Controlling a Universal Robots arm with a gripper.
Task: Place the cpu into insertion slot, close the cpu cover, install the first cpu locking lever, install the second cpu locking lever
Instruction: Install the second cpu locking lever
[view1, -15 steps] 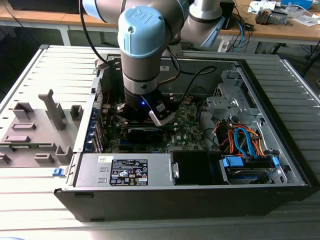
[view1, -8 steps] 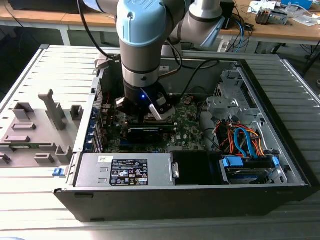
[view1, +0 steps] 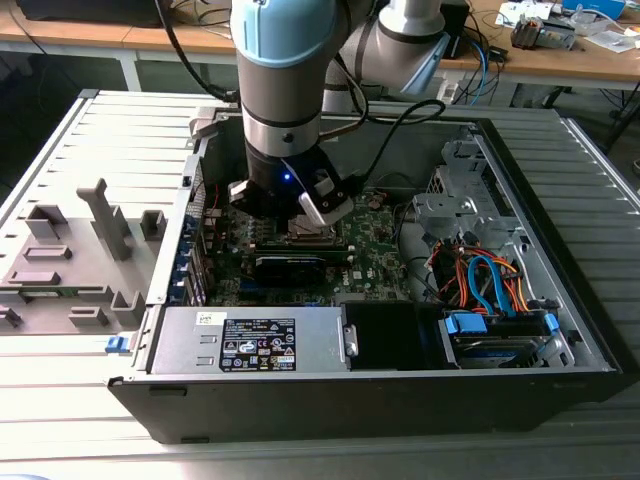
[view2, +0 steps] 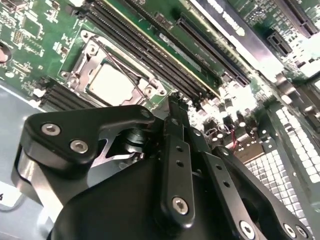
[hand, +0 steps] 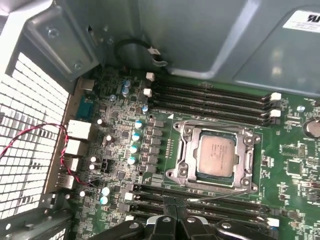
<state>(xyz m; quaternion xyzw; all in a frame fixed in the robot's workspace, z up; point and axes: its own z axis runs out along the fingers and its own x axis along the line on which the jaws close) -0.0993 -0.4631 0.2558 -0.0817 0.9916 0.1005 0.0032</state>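
Observation:
The cpu (hand: 216, 155) (view2: 111, 82), a pale silver square, lies in the insertion slot (hand: 184, 176) on the green board. The cpu cover (hand: 186, 150) (view2: 92, 50) lies flat around it as a silver frame. A thin wire locking lever (hand: 220, 196) runs along one edge of the socket, and its end points toward my gripper (hand: 174, 212) (view2: 172, 107). The black fingers are together with nothing between them, just beside the socket. Whether the tip touches the lever I cannot tell. In the exterior view my gripper (view1: 300, 222) hangs low inside the open computer case and partly hides the socket.
Long black memory slots (hand: 210, 97) flank the socket. A black card (view1: 290, 265), the power supply (view1: 250, 340) and a drive cage with orange and blue cables (view1: 490, 285) fill the case. Grey fixtures (view1: 70, 250) stand on the exterior view's left.

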